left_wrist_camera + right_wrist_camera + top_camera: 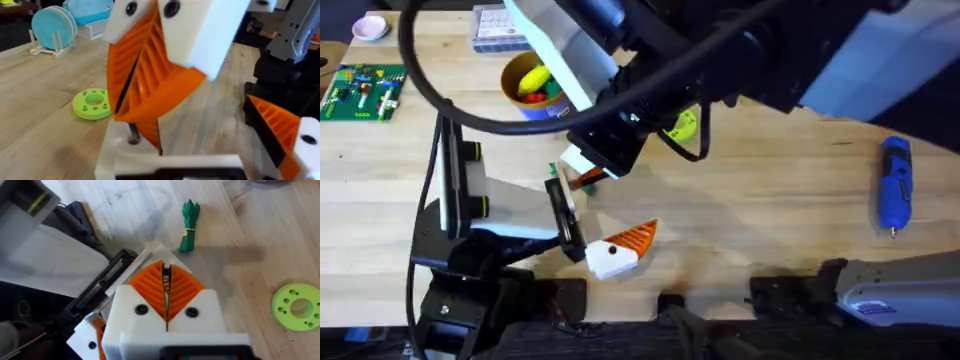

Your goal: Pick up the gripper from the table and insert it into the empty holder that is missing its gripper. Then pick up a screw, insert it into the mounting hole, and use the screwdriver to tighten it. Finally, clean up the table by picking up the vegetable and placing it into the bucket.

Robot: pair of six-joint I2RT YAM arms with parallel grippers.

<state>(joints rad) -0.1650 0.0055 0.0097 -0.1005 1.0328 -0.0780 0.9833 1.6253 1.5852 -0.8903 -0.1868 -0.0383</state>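
The gripper point(152, 131), an orange ribbed wedge, appears to sit against the white holder point(116, 150), directly under the right gripper point(166, 296); whether it is fully seated cannot be told. A small metal screw point(133, 135) stands on the holder, just below those jaw tips.

The right gripper's two orange ribbed pads point(145, 282) are pressed together with only a thin dark seam between them. Whether anything is pinched in the seam cannot be told.

The left gripper point(210, 147) has its jaws spread wide. The holder is at one side and a white finger with an orange ribbed pad point(272, 125) at the other, and the right gripper's tips come down at the holder's side of that gap.

The vegetable point(189, 226), green with a leafy end, lies on the wooden table point(770, 200) just beyond the right jaws, near them but apart.

A flat green ring disc point(298, 306) lies to one side of the right jaws, farther off than the vegetable.

The bucket point(513, 75), holding yellow, green and red toy food, stands well apart from both pairs of jaws.

The blue screwdriver point(894, 185) lies alone on the table, farthest from both.
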